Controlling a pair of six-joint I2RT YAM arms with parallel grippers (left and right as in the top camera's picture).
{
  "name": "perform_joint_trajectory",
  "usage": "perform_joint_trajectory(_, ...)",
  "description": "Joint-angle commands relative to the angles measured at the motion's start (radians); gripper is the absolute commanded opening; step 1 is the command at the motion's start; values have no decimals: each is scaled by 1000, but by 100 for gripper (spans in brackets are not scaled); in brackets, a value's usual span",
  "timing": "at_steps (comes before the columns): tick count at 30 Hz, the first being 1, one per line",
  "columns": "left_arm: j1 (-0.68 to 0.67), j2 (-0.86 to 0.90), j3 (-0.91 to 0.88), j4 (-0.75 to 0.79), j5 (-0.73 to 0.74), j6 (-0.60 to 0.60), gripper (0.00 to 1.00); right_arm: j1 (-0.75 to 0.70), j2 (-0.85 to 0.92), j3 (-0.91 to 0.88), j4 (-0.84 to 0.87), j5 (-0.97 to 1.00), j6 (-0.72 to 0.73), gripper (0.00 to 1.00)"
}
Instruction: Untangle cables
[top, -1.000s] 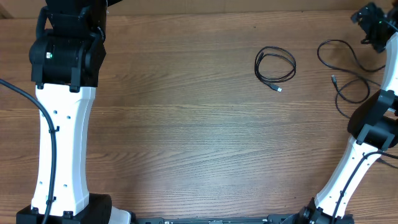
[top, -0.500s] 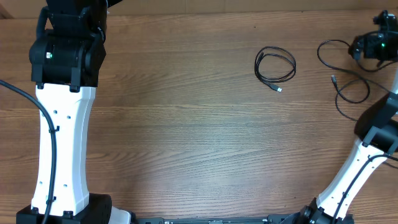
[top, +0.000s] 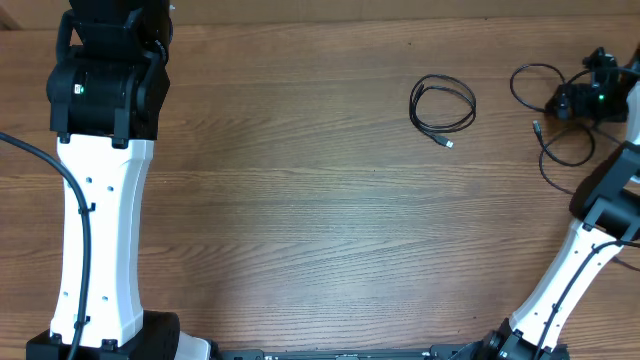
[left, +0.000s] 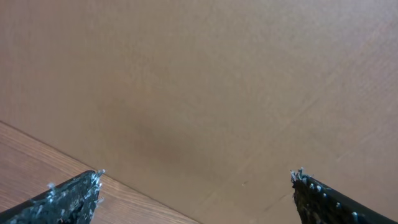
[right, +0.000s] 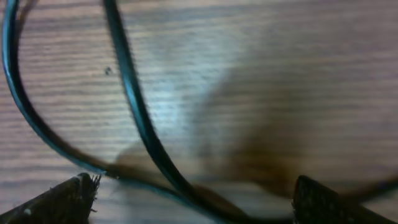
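Observation:
A small coiled black cable (top: 442, 106) with a silver plug lies on the wooden table (top: 320, 200) right of centre. A longer loose black cable (top: 560, 140) sprawls in loops at the far right. My right gripper (top: 562, 101) hangs low over that loose cable. In the right wrist view its fingers (right: 193, 196) are open, with two strands of the cable (right: 134, 106) crossing between them, blurred. My left gripper (left: 196, 193) is open and empty, facing a tan wall at the table's far left edge; from overhead only its arm (top: 100, 90) shows.
The white left arm (top: 95, 230) runs along the table's left side. The white right arm (top: 580, 250) rises at the right edge. A tan cardboard wall (left: 217, 81) stands behind the table.
My right gripper has come from the far right corner down and leftwards onto the loose cable. The left arm and the coiled cable have not moved.

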Motion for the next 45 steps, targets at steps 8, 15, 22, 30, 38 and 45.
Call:
perform_joint_trajectory(8,-6,6,6,-2,-13,-29,100,11,2,3,115,-22,-6,47)
perform_joint_trajectory(15,-6,6,6,-6,-14,-35,100,11,2,-8,118,-22,-6,16)
perform_joint_trajectory(22,-6,6,6,-12,-15,-35,100,10,2,-77,266,-17,14,4)
perform_joint_trajectory(30,7,6,6,-12,-18,-50,100,8,2,-8,778,196,425,4)
perform_joint_trajectory(38,7,6,6,-11,-18,-85,100,40,2,18,992,200,524,22)
perform_joint_trajectory(45,13,6,6,-11,-21,-84,100,42,-5,18,956,258,524,100)
